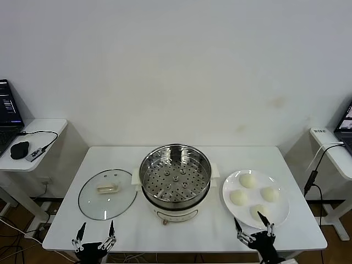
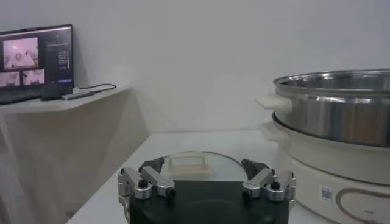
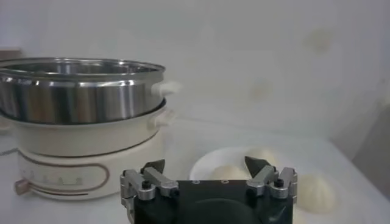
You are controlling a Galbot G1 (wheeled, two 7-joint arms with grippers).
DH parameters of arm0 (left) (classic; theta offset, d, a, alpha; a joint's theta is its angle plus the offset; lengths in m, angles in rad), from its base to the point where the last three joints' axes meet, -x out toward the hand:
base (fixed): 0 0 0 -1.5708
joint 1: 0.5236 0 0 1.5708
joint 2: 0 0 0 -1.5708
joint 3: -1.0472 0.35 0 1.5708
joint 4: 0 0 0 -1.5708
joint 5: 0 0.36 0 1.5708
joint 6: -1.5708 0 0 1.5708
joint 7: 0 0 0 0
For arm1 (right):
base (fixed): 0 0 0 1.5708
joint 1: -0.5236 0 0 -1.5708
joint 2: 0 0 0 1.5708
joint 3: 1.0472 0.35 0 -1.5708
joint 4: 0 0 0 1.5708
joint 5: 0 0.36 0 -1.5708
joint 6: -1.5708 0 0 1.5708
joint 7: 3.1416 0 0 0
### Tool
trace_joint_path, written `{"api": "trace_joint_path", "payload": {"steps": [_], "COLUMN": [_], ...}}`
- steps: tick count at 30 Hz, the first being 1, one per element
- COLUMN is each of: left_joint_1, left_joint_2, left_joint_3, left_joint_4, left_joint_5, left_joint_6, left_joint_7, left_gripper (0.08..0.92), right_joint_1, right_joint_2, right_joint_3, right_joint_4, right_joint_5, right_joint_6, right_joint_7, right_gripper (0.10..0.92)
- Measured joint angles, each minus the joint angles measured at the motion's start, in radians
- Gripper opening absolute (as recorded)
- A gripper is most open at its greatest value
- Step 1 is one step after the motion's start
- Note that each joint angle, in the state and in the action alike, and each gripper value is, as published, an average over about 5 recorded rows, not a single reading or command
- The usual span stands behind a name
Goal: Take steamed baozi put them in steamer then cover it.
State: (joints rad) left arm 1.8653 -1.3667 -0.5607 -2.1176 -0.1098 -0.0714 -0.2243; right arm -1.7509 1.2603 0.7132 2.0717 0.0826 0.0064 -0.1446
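Four steamed baozi [image 1: 254,195] sat on a white plate [image 1: 281,212] at the right of the tabletop [image 1: 187,234]. The steamer [image 1: 175,179] stood uncovered mid-table, its glass cover [image 1: 107,193] lying flat beside it. The left hand [image 1: 95,235] and right hand [image 1: 252,228] hovered at the near edge, fingers spread wide, holding nothing.

No legible text or labels anywhere.
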Motion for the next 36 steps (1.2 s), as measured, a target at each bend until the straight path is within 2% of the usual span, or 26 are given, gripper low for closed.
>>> {"api": "trace_joint_path", "payload": {"steps": [11, 21, 28, 36], "left_joint_1": [-0.029, -0.063, -0.067, -0.071], "left_joint_2": [0.008, 0.008, 0.005, 0.001], "left_joint_3": [-0.013, -0.010, -0.013, -0.026], "left_joint_4": [-0.003, -0.016, -0.022, -0.022], "left_joint_5": [0.039, 0.085, 0.107, 0.114], "left_joint_6": [0.023, 0.042, 0.046, 0.049], "left_joint_7": [-0.008, -0.018, -0.021, -0.023], "left_gripper": [0.823, 0.823, 0.823, 0.823], "right_joint_1": [0.101, 0.263, 0.501, 0.960], "right_joint_2": [-0.170, -0.439, -0.630, -0.745], "right_joint_3": [0.111, 0.101, -0.089, -0.549], "right_joint_4": [-0.053, -0.174, -0.301, -0.477], "right_joint_5": [-0.221, -0.404, -0.408, -0.312], "right_joint_6": [-0.023, -0.046, -0.048, -0.052], "right_joint_7": [-0.029, -0.208, -0.372, -0.564], "right_gripper": [0.823, 0.823, 0.823, 0.823]}}
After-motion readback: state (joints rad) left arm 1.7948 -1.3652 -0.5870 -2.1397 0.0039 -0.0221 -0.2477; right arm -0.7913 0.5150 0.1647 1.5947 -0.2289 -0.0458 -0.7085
